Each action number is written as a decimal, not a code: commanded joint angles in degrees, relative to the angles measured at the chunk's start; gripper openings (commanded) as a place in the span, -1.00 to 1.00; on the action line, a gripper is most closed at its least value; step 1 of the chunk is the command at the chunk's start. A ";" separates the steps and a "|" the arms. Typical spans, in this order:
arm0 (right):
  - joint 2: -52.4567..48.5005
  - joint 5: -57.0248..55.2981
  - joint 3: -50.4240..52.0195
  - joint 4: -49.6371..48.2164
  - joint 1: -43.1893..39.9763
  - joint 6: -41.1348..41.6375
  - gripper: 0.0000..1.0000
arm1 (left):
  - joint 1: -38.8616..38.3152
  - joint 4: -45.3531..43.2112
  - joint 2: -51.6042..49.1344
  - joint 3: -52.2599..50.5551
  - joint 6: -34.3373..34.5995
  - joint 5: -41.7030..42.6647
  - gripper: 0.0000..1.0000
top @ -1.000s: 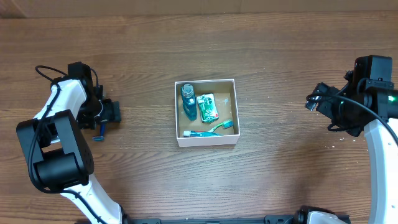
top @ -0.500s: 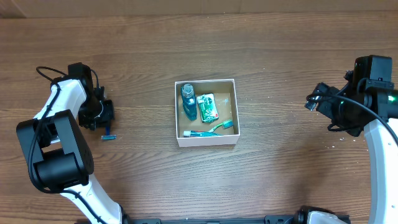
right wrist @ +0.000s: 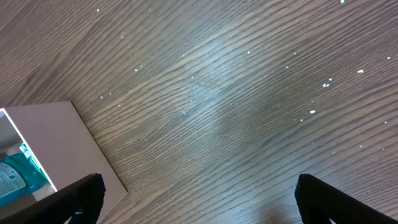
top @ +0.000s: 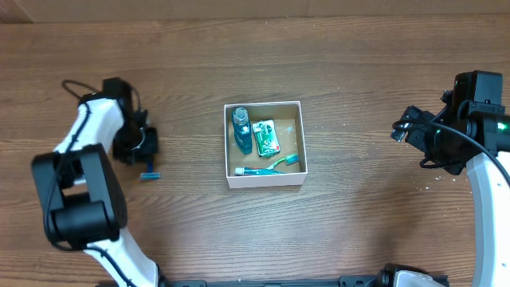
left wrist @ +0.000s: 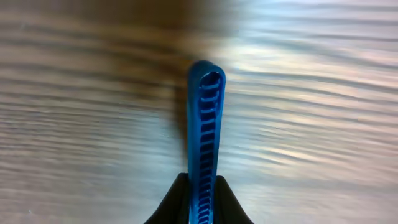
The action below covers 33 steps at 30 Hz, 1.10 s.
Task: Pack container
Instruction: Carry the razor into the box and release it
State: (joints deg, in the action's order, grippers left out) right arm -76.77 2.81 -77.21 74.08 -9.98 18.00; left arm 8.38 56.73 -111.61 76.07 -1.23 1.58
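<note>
The container [top: 265,180], a square white-walled box with a brown floor, sits mid-table and holds a blue bottle [top: 241,130], a green packet [top: 266,137] and a teal toothbrush [top: 280,163]. Left of it, my left gripper [top: 142,148] [left wrist: 204,186] is shut on a blue ribbed razor handle [left wrist: 206,124]. The razor's end [top: 150,175] sticks out below the fingers. My right gripper [top: 402,127] [right wrist: 199,202] stands open far to the right, nothing between its fingers. The container's corner [right wrist: 59,146] shows in the right wrist view.
Bare wood-grain table [top: 358,223] surrounds the box on all sides. The left arm's white links [top: 80,199] rise from the near left edge, and the right arm [top: 486,183] stands at the far right.
My left gripper has shut on the blue razor and shifted right toward the container, carrying the razor along. The right arm has not moved.
</note>
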 commanded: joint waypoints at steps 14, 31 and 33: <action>0.48 0.31 0.00 -0.81 0.15 -0.24 1.00 | -41.90 -4.00 25.07 1.68 -12.57 -1.27 -0.92; 0.48 0.33 0.00 -0.76 0.15 -0.24 1.00 | -44.78 -7.96 12.31 1.68 -15.32 -6.51 -0.52; 0.48 0.33 0.00 -0.76 0.15 -0.24 1.00 | -44.78 -7.98 12.31 1.68 -15.30 -6.51 -0.07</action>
State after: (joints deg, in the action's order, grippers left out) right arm -76.77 2.79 -77.21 73.49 -10.00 17.96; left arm -36.73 49.17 -99.26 77.38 -15.44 -3.95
